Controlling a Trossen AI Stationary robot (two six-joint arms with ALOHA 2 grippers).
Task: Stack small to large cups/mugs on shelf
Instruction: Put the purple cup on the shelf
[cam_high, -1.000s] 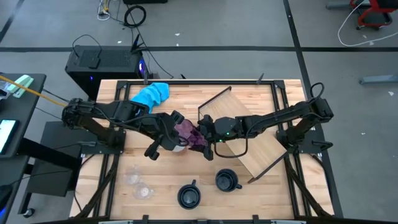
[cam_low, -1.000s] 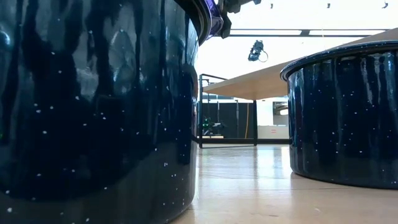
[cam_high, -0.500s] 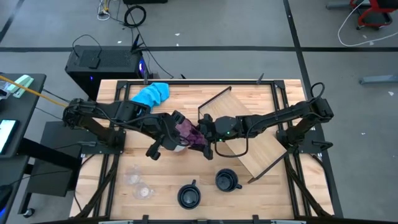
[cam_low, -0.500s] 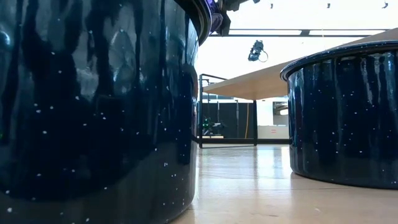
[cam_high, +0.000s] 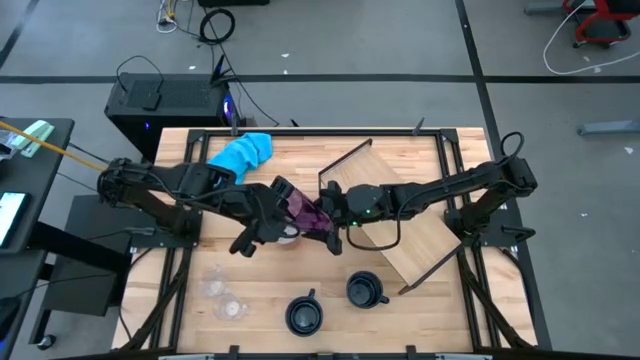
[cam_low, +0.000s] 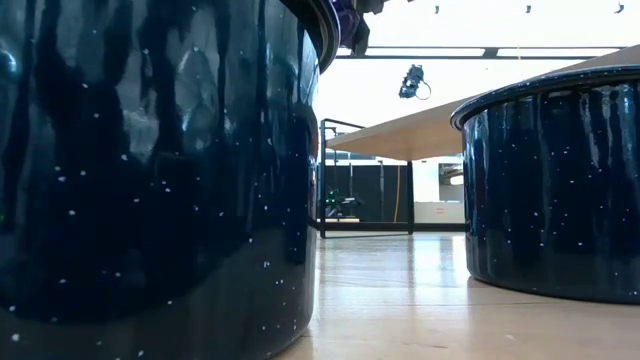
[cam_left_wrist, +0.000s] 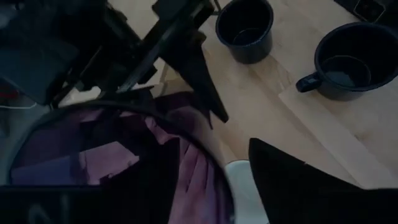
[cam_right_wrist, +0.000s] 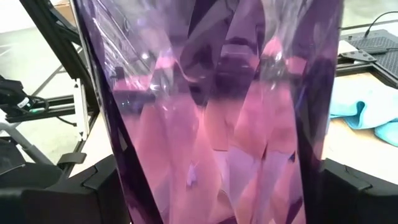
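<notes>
A grey floor surrounds the wooden table (cam_high: 200, 310). At mid-table the purple tumbler (cam_high: 305, 212) is clasped between the spread fingers of the right gripper (cam_high: 328, 222), apparently for a handover. The left gripper (cam_high: 268, 215), beside it over the white mug (cam_high: 288, 236), is spread and holds nothing. The shelf (cam_high: 420, 240) lies tilted behind the right arm. Two navy mugs (cam_high: 303, 315) and clear glasses (cam_high: 222, 297) wait at the near edge; a blue cloth (cam_high: 243, 152) lies at the far edge.

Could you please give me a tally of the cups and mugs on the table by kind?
Purple tumbler: 1
White mug: 1
Dark mugs: 2
Clear glasses: 2
Total: 6
</notes>
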